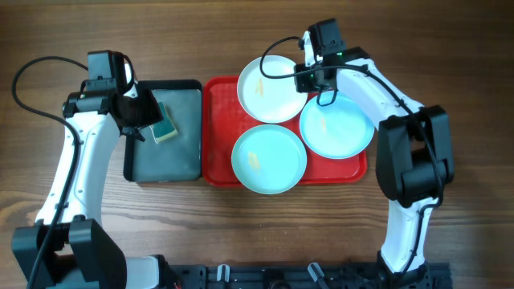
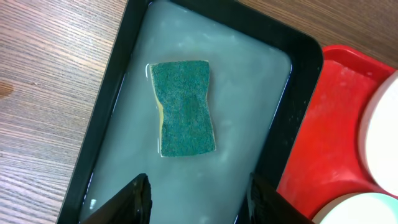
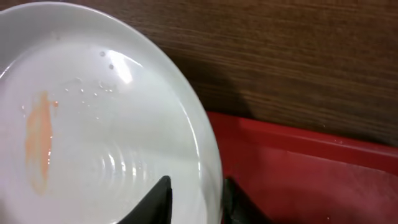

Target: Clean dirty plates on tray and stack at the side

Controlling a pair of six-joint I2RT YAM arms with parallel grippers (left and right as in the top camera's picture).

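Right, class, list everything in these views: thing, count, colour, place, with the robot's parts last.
red tray: one, red, mid-table.
white plate: one, white with orange smear, far end of red tray.
aqua plates: two, pale aqua, near and right parts of red tray.
black tray: one, black rim, cloudy water, beside red tray.
sponge: one, green over yellow, in black tray.
table: one, brown wood.
left gripper: one, black, open above black tray.
right gripper: one, black, jaws astride white plate's rim.
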